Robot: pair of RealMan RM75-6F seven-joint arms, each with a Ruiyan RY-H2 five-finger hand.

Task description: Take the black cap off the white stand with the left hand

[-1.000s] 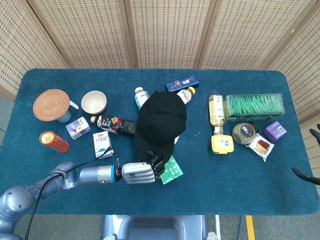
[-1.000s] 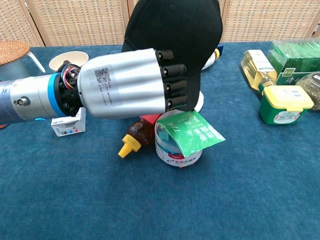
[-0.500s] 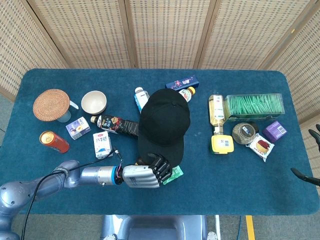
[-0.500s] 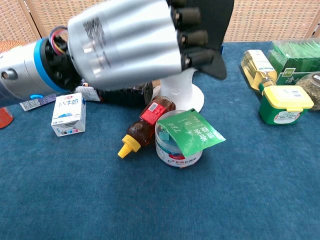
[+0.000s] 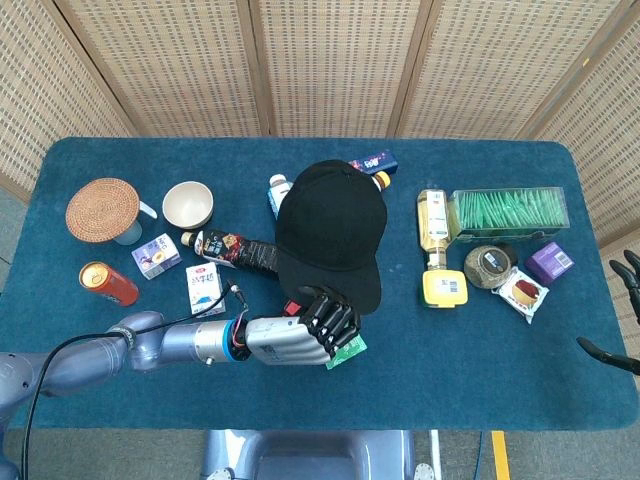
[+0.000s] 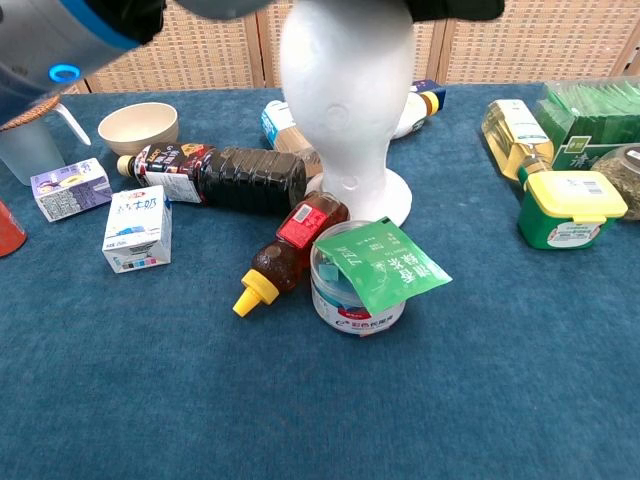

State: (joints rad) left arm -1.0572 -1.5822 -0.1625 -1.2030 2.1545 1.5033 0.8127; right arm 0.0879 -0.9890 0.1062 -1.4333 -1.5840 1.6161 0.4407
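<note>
The black cap hangs over the middle of the table in the head view. My left hand grips its brim from the near side, fingers curled over the brim's edge. In the chest view the white head-shaped stand is bare up to the frame's top, and only a strip of the cap shows there. My left forearm crosses that view's top left corner. Only the dark fingertips of my right hand show at the right edge of the head view, spread and holding nothing.
Around the stand's base lie a dark drink bottle, a small bottle with a yellow cap and a tub with a green sachet on top. Milk cartons and a bowl are left; a yellow-lidded jar and green box are right.
My left hand has risen with the cap's brim in its grip. In the chest view hand and cap have gone up out of the frame, and the white stand now shows bare.
</note>
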